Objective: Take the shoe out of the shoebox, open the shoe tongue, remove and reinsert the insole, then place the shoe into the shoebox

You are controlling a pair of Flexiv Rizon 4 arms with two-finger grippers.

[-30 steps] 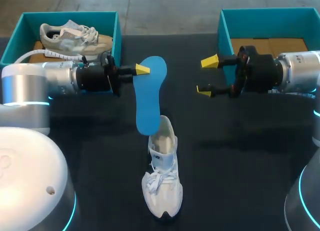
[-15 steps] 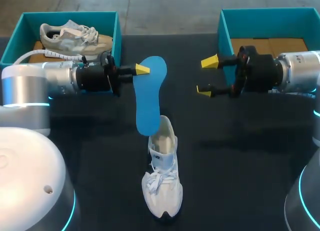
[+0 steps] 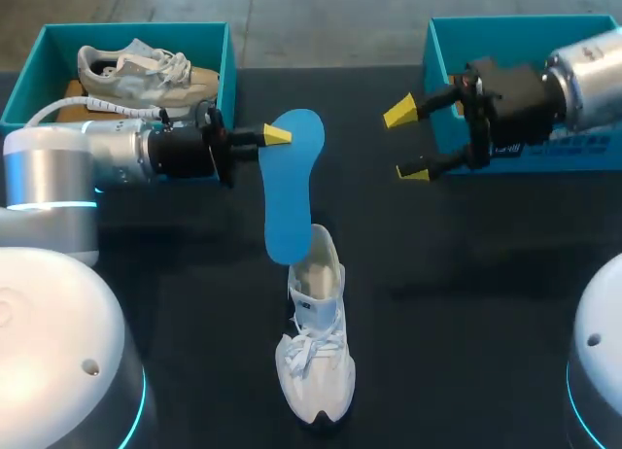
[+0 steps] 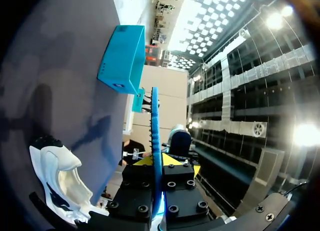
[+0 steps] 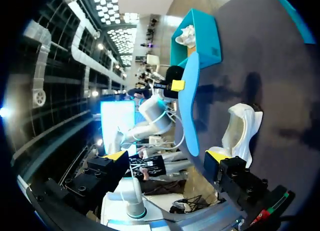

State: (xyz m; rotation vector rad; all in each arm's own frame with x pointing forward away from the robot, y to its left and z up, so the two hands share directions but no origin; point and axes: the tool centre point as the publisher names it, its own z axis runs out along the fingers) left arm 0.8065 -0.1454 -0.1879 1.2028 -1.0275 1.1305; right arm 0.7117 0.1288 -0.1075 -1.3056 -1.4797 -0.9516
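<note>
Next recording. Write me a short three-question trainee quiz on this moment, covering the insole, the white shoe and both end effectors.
1. True or false: the left end effector is shut on the blue insole.
2. Pick one. The white shoe is: A) inside the left shoebox; B) standing on the table with the insole's lower end at its opening; C) inside the right shoebox.
3. Fill the gap: the right end effector is ____ and has nothing between its fingers.

Key: 1 true; 2 B; 3 open.
</note>
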